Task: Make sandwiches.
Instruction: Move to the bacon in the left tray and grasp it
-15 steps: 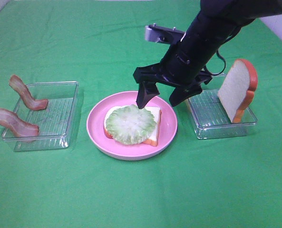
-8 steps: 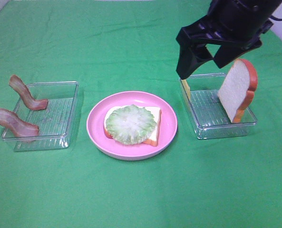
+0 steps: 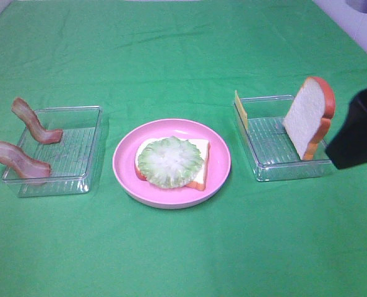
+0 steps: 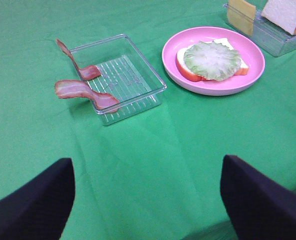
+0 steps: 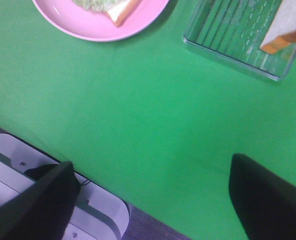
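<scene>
Exterior high: my right tool (image 5: 150, 197) has left the lettuce leaf (image 3: 170, 162), wide and empty like the left tool (image 4: 148, 197); bacon strips (image 3: 19, 159) likely next.

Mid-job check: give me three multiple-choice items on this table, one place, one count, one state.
1. The lettuce leaf lies: A on the bread slice on the pink plate; B under the plate; C on bare cloth.
2. Count of bacon strips at the left tray: A one; B two; C four.
3. The second bread slice, in the right tray: A lies flat; B stands on edge; C is cut in two.
Answers: A, it covers the plated slice; B, two strips hang over the rim; B, it stands tilted on its crust.
</scene>
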